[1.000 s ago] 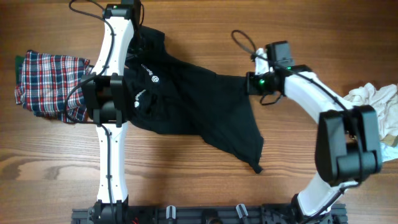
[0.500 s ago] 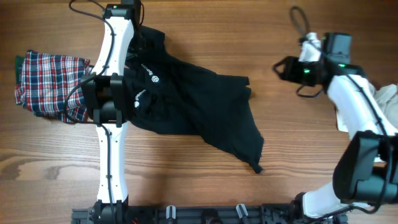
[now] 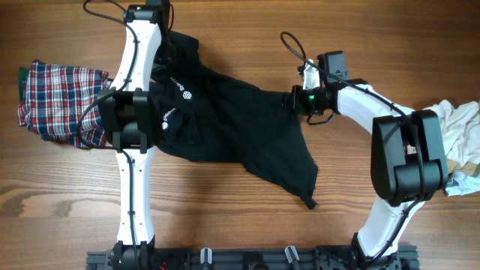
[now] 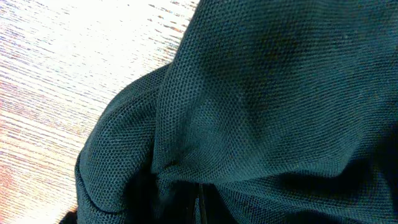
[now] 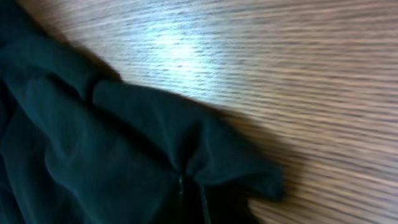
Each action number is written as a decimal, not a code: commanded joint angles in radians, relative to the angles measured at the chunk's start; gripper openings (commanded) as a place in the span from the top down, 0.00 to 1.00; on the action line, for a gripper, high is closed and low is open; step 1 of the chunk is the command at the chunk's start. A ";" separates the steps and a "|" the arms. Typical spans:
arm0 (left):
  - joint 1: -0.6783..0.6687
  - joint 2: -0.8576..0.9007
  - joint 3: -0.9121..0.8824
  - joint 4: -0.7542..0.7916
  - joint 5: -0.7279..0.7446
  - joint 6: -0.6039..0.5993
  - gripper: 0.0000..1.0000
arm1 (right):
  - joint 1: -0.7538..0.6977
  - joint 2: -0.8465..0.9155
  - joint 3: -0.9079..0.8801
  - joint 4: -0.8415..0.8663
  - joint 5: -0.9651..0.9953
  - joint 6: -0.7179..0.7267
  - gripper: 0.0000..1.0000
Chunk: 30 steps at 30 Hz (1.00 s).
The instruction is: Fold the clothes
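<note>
**woodbench:** Going left to right: there's a plaid garment bunched at the left edge of the table. Then the left gripper sits at the top-left end of the black shirt, which is sprawled crooked across the middle. Is that left one actually holding anything?

**yam_fan:** Honestly can't tell. Its wrist view is mostly black mesh right up against the lens with only the fingertips showing, so pinched or not is anyone's guess. Same story on the other side. The right gripper is right at the shirt's right-hand corner. Its camera shows that corner gathered into a pucker on the wood, but only the fingertips are in shot there too.

**woodbench:** So what makes this step go well?

**yam_fan:** To me it looks like the spread-it-flat stage, with no fold made yet. If I were driving, I'd make sure each side has a single layer of edge and not a wad. Then I'd pull the two ends apart low over the table until the wrinkles in the middle go. The long tail trailing toward the front needs squaring up too, or the fold comes out lopsided. And I'd keep the right arm clear of the white cloth piled at the far right so it doesn't get dragged in.
</note>
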 commanded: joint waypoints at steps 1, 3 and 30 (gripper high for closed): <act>-0.011 0.032 -0.005 -0.008 0.037 0.007 0.96 | -0.020 -0.007 0.032 -0.002 0.049 -0.015 0.96; -0.011 0.032 -0.005 -0.009 0.037 0.007 0.96 | -0.072 -0.082 0.072 -0.011 0.065 -0.061 0.96; -0.010 -0.100 -0.004 0.289 0.201 0.060 0.41 | -0.166 -0.279 0.140 -0.295 0.086 -0.178 0.30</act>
